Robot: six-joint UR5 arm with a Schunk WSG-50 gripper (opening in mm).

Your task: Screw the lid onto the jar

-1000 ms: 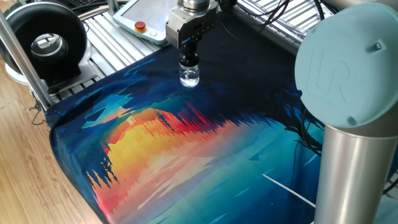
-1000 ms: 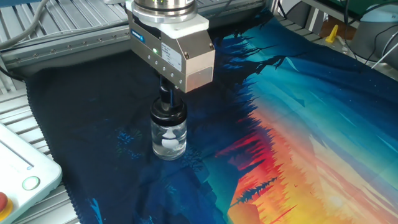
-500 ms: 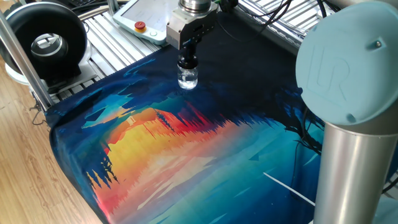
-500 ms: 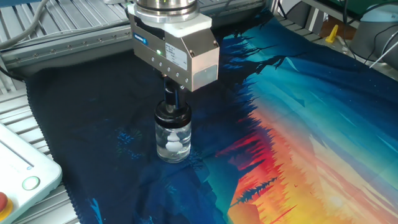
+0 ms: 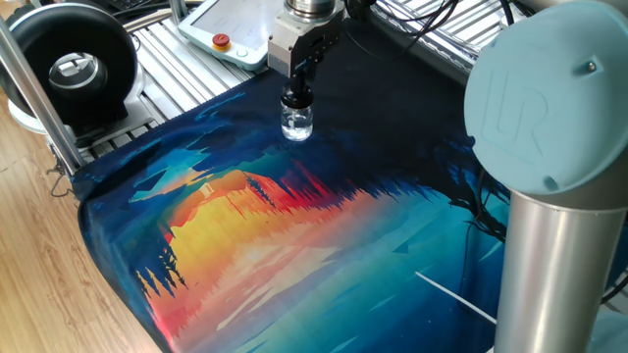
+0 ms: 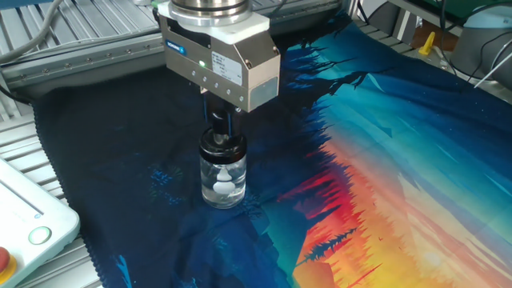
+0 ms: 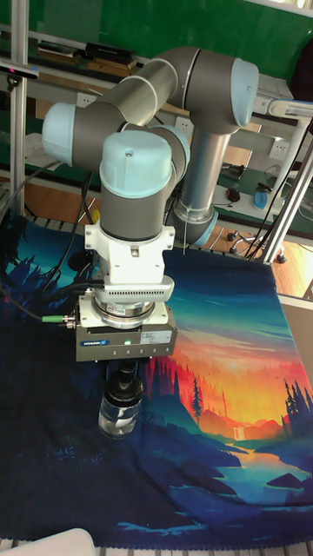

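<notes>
I see the jar (image 6: 222,178) standing upright on the dark blue end of the printed cloth (image 5: 294,245) that covers the table, with a few small white lumps lying at its bottom. The lid (image 6: 222,144) sits on its neck as a black collar with a narrower black stem rising from it. My gripper (image 6: 223,122) hangs straight above, its jaws closed on that stem; the tall fixed view shows the same stack, jar (image 7: 119,415) under the lid (image 7: 127,382) under the gripper (image 7: 129,371).

Around it the cloth runs from near-black into bright blue, orange and red. In one fixed view the jar (image 5: 296,120) stands near the cloth's far edge, with the teach pendant (image 5: 228,29) and its red button (image 5: 223,41) beyond on the slatted aluminium surface (image 5: 182,59). A large black ring-shaped device (image 5: 74,69) stands well apart to the side. The arm's pale blue joint cap (image 5: 545,93) fills the near corner of that view without covering the jar.

Against half a second ago, the gripper body has turned about its vertical axis, showing a different face to both fixed cameras, while the jar stays in the same spot.
</notes>
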